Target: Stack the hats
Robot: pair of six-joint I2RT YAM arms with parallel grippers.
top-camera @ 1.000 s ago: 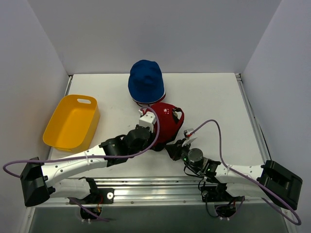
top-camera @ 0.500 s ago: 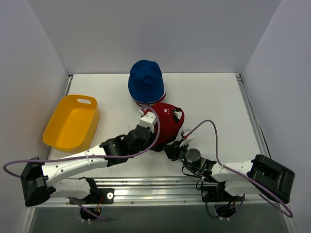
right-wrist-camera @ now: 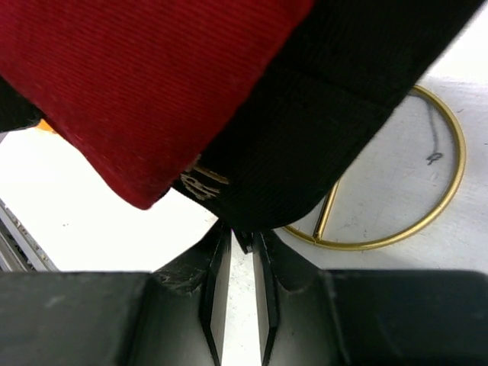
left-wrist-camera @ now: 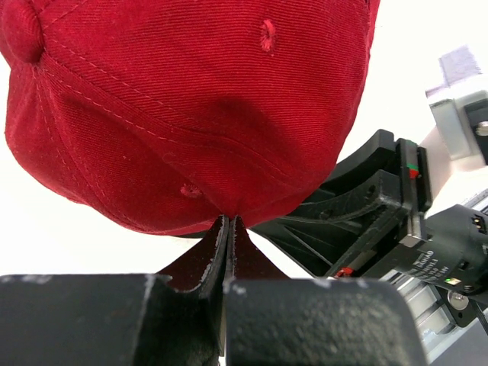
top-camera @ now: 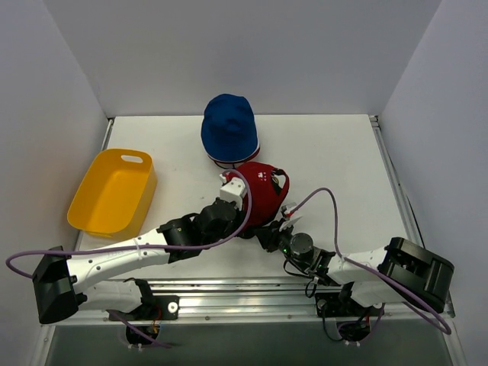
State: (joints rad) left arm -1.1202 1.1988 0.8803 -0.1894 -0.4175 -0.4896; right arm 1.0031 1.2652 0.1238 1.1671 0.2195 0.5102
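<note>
Red baseball cap (top-camera: pixel 261 194): twill crown with stitched eyelets, black under the brim. Mid-counter (top-camera: pixel 335 160), just in front of blue hat (top-camera: pixel 229 126), which tops white and red rims at the back. Pinched at the crown's lower edge by left hand (left-wrist-camera: pixel 227 221), clenched tight on the fabric. Right hand (right-wrist-camera: pixel 242 229) nearly closed, nipping the black brim edge, with gold wire ring (right-wrist-camera: pixel 358 246) on the counter beyond.

Table (top-camera: pixel 343 152): white top, spread across the middle of the frame.
Walls: back wall (top-camera: pixel 244 53), left wall (top-camera: pixel 38 114) and right wall (top-camera: pixel 450 114), plain pale grey.
Rail (top-camera: pixel 244 296): metal, fixed along the lower edge.
Light: even; soft shadows are cast.
</note>
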